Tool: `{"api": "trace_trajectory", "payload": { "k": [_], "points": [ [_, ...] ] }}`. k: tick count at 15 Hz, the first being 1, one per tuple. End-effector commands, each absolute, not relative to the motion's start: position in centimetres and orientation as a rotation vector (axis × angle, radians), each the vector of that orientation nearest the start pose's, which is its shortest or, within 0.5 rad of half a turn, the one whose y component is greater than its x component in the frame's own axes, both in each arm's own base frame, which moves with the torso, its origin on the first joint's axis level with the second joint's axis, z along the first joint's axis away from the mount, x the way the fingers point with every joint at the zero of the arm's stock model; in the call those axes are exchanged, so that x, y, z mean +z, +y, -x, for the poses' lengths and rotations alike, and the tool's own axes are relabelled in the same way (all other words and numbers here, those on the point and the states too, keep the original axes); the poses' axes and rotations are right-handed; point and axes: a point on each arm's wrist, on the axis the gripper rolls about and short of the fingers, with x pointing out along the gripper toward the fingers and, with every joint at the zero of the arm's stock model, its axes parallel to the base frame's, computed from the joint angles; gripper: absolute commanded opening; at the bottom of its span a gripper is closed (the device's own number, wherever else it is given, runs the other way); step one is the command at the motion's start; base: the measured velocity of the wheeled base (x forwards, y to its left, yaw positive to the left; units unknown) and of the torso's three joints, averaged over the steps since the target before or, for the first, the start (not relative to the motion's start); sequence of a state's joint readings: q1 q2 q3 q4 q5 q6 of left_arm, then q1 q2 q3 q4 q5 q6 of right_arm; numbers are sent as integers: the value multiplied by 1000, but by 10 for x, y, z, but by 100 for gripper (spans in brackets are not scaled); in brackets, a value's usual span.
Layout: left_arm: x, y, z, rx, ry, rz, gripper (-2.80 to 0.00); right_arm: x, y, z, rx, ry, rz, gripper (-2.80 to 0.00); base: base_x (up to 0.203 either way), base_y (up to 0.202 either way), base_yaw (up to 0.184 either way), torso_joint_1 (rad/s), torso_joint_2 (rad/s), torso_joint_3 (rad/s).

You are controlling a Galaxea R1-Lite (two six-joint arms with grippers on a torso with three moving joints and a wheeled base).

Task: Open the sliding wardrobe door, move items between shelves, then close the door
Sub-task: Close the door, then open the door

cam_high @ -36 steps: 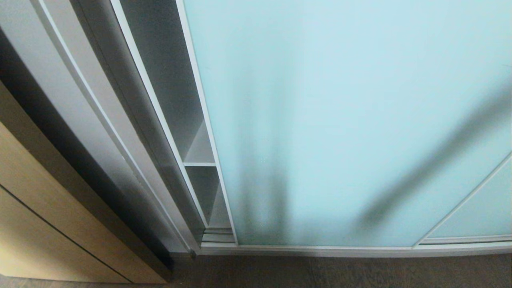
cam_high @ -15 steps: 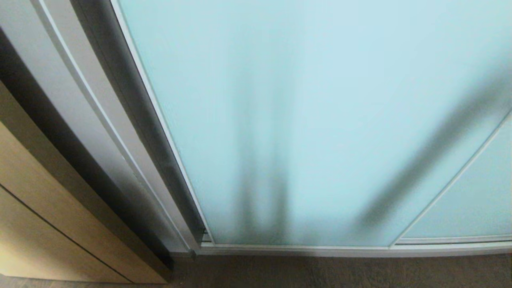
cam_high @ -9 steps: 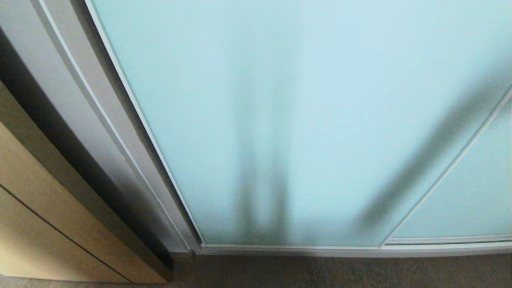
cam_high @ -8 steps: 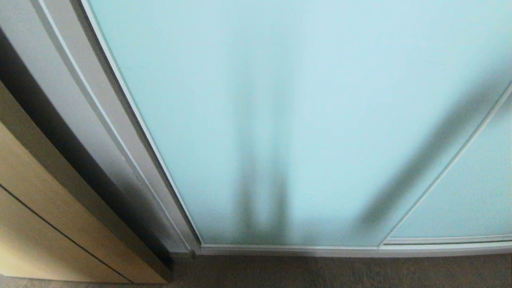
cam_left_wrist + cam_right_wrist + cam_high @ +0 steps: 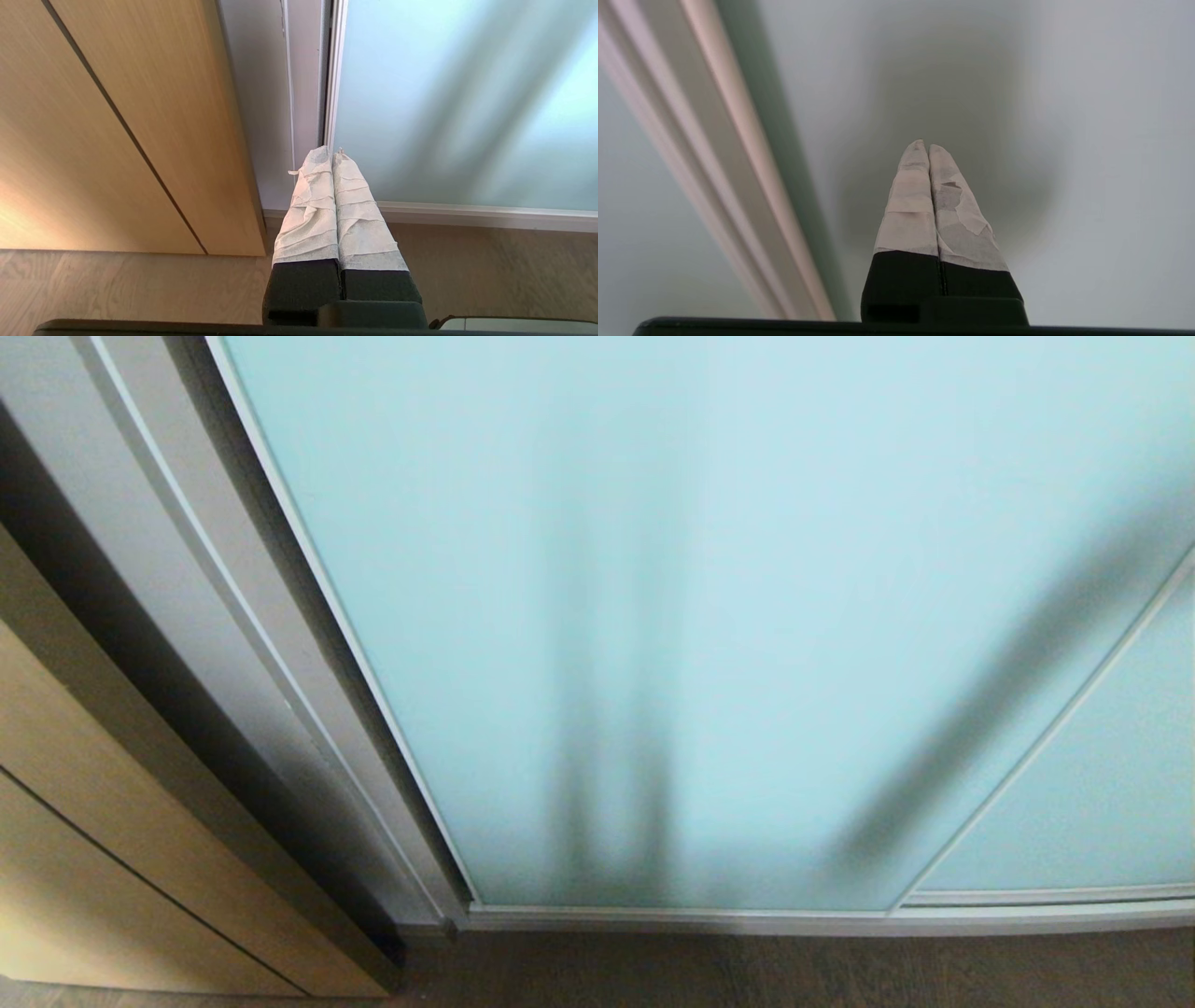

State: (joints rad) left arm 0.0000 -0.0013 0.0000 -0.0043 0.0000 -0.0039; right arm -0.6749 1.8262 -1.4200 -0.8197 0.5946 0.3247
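Observation:
The sliding wardrobe door, a frosted pale aqua panel in a thin silver frame, fills most of the head view, and its left edge stands against the grey wardrobe side. The shelves and the items are hidden behind it. Neither gripper shows in the head view; only two dark shadows lie on the glass. In the right wrist view my right gripper is shut and empty, pointing at the frosted glass close beside a frame strip. My left gripper is shut and empty, low by the door's left edge.
A light wooden panel stands left of the wardrobe and also shows beside the left gripper as the wooden panel. A second frosted panel overlaps at lower right. The silver bottom track runs along the grey-brown floor.
The door slid left over the open gap and covered the white shelves. In the last half second its edge came back slightly to the right.

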Motion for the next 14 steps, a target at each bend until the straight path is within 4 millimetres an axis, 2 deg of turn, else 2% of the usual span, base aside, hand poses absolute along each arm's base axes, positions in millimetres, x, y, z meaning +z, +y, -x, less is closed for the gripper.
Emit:
{"api": "trace_trajectory", "payload": {
  "k": [1, 11, 14],
  "points": [
    [76, 0, 23, 0, -3, 5, -280, 332, -212, -285, -19, -346, -73, -280, 0, 0, 0, 0, 0, 0],
    [76, 0, 23, 0, -3, 5, -280, 329, -194, -283, 12, -329, -83, -280, 0, 0, 0, 0, 0, 0],
    [76, 0, 23, 0, -3, 5, -280, 333, -193, -274, -1, -338, -78, -280, 0, 0, 0, 0, 0, 0]
  ]
}}
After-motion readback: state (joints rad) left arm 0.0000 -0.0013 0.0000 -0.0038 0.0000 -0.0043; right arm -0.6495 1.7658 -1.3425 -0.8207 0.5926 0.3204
